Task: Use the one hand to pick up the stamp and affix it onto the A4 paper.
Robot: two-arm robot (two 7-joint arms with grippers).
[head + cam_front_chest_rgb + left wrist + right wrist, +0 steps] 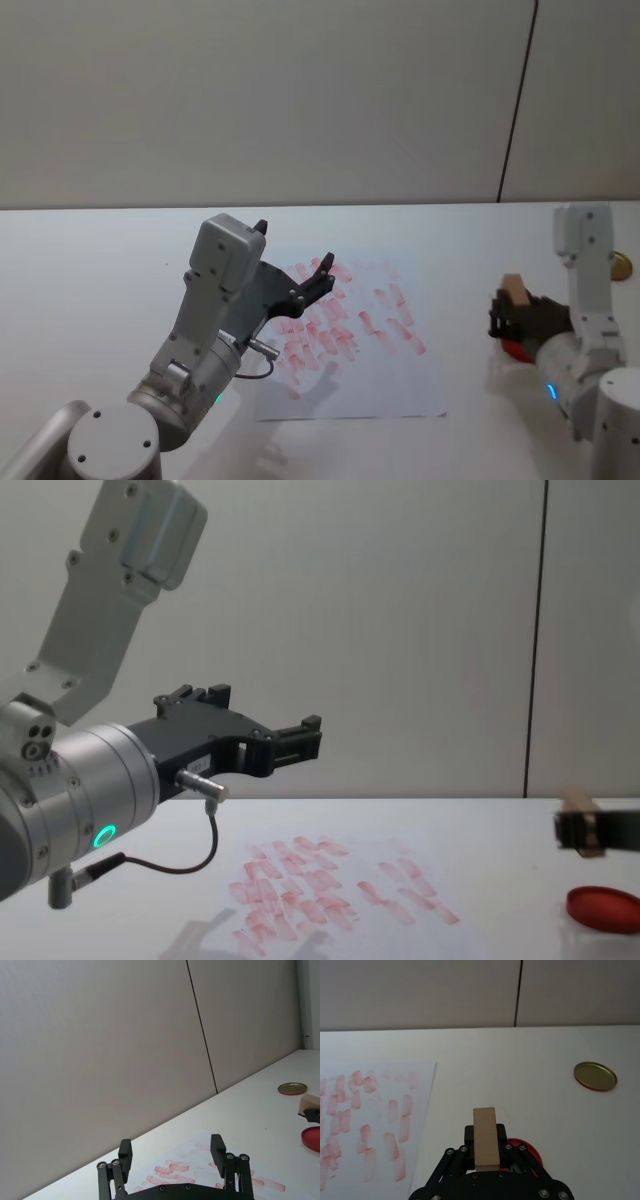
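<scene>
From the head view, my right gripper (pixel 522 315) sits off to the right of the A4 paper (pixel 350 340), clamped on the stamp (pixel 515 291), above the red ink pad (pixel 515 349). My left gripper (pixel 318 275) hovers over the sheet, jaws apart, idle.

Left wrist view: my open left fingers (pixel 125 1152) frame the paper's far edge; the stamp is cut off at the edge.

Right wrist view: the wooden block stands upright between my pads, gripped at its lower half. I judge it light, stiff and smooth (a firm pinch should do). Its inked face is hidden below.

Chest view: the stamp hangs clear above the pad; the arm itself is cut off.
</scene>
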